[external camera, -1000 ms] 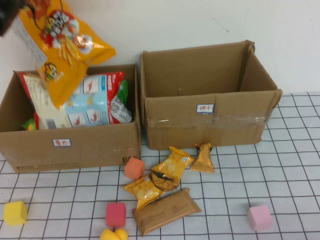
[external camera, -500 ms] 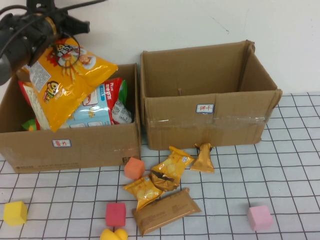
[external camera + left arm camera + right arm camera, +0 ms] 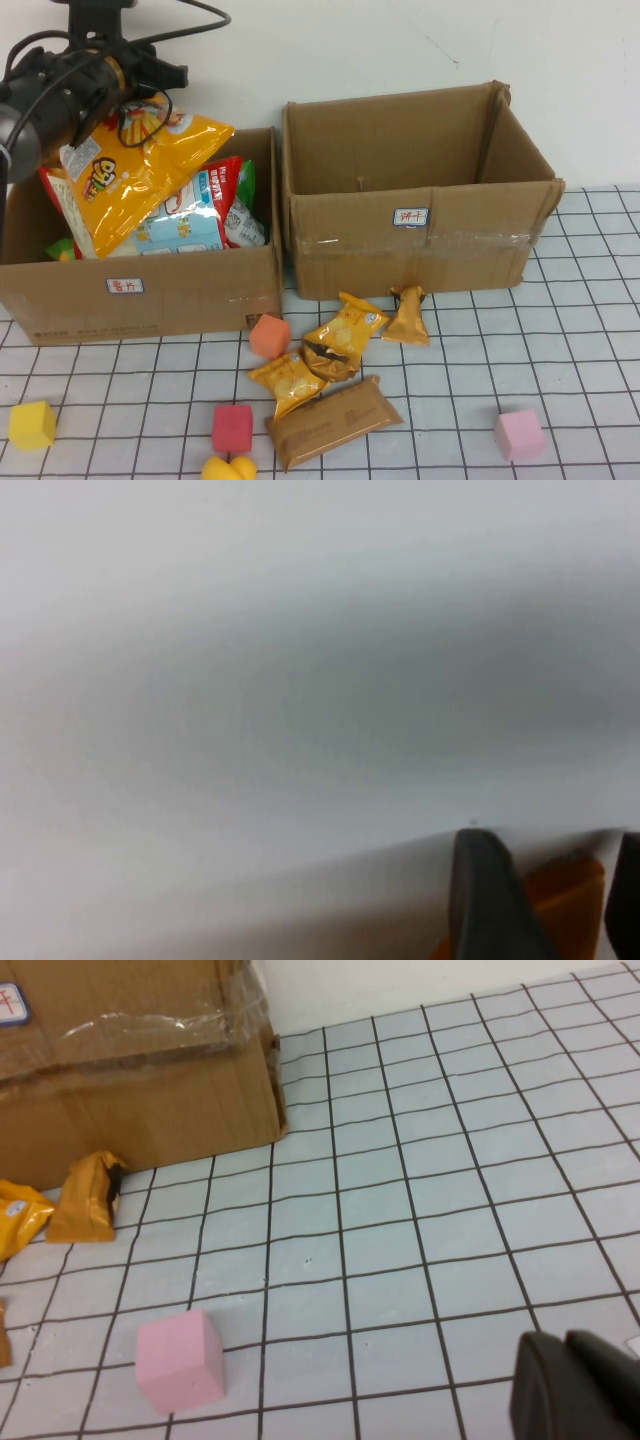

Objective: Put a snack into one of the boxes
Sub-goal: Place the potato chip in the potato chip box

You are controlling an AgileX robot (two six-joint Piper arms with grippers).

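Observation:
My left gripper (image 3: pixel 118 82) is over the back of the left cardboard box (image 3: pixel 150 292), letting go of the top edge of a large orange chip bag (image 3: pixel 130 175). The bag lies tilted on several other snack bags inside that box. In the left wrist view the gripper (image 3: pixel 555 900) has the orange bag (image 3: pixel 572 880) between its dark fingers. The right box (image 3: pixel 420 240) stands open with nothing showing inside. Small orange snack packs (image 3: pixel 345 335) and a brown bar (image 3: pixel 330 422) lie on the table in front. My right gripper (image 3: pixel 575 1390) is shut and empty, low over the grid table.
Foam blocks lie on the grid table: an orange-red cube (image 3: pixel 268 336), a red one (image 3: pixel 231 427), a yellow one (image 3: pixel 31 425), a pink one (image 3: pixel 519 434). The right wrist view shows the pink cube (image 3: pixel 180 1360) and the right box's corner (image 3: pixel 130 1080).
My left arm has come down and forward with the orange chip bag, from high above the left box down onto the snacks inside it. Nothing else has moved.

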